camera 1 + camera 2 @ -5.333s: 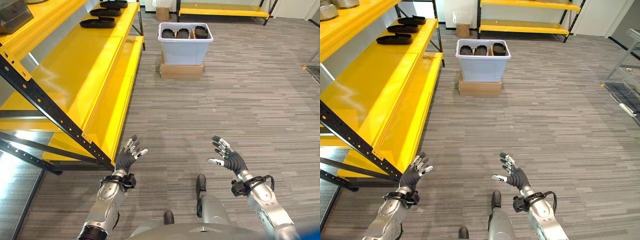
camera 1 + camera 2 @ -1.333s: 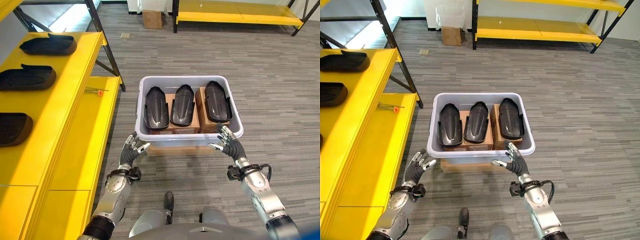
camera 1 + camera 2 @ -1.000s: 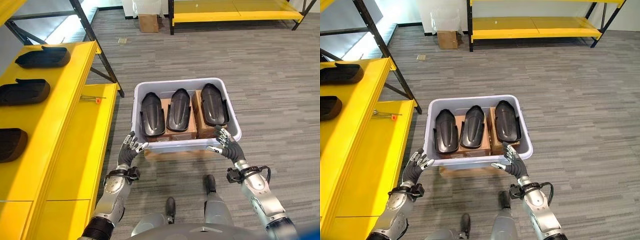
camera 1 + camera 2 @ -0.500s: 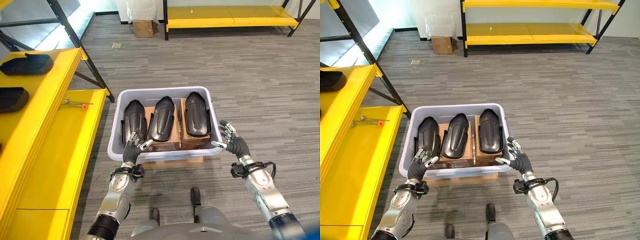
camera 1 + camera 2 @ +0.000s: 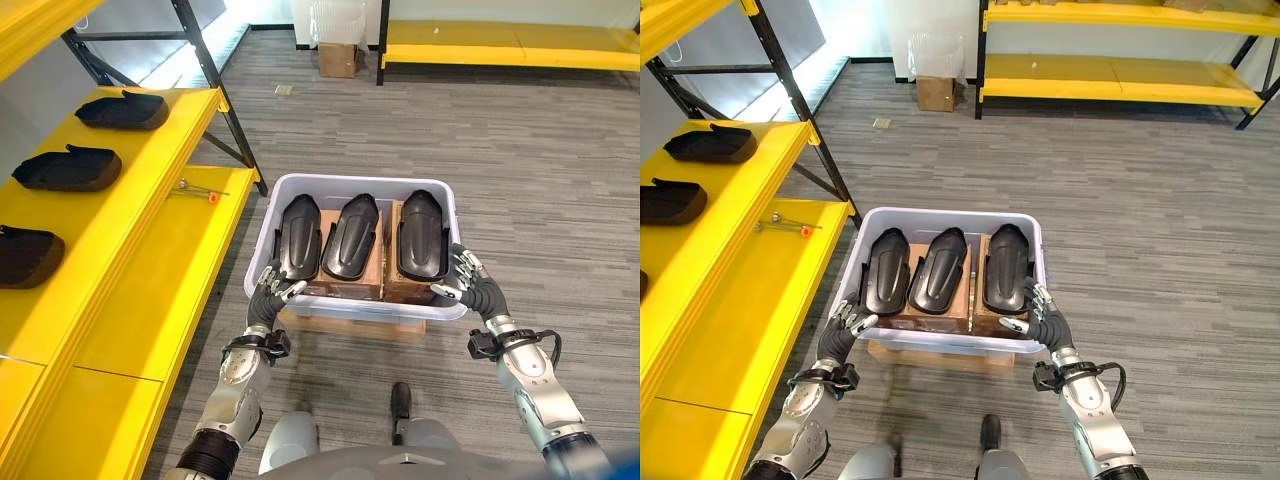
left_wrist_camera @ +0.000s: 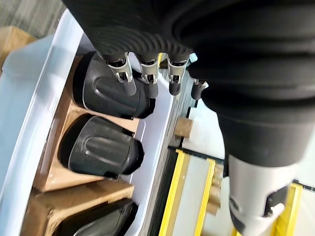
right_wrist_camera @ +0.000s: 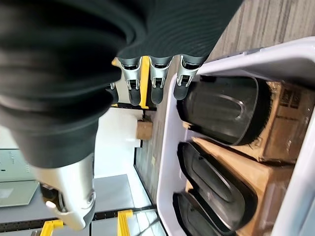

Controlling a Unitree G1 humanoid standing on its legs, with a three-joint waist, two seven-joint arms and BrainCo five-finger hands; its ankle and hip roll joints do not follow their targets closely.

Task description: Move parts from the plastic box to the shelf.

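Note:
A pale grey plastic box point(image 5: 352, 311) stands on a flat carton in front of me. Three black moulded parts lie side by side in it: left point(image 5: 299, 238), middle point(image 5: 352, 236) and right point(image 5: 423, 234), resting on brown cartons. My left hand point(image 5: 268, 300) is open at the box's near left corner, its fingers point(image 6: 129, 81) just above the left part point(image 6: 108, 96). At the near right corner my right hand point(image 5: 475, 292) is also open, its fingers point(image 7: 157, 83) beside the right part point(image 7: 221, 105). Neither hand holds anything.
A yellow shelf point(image 5: 150, 270) runs along my left, with black parts point(image 5: 67, 168) point(image 5: 124, 110) point(image 5: 25, 255) on its upper level and a small orange-tipped tool point(image 5: 200, 190) on the lower one. The plastic box sits on a flat carton point(image 5: 340, 327). Another yellow rack point(image 5: 1110, 70) and a carton point(image 5: 934, 93) stand at the back.
The whole picture has shifted, so the camera has moved. Both hands stay open at the box's near corners, the left one a little further towards the left corner.

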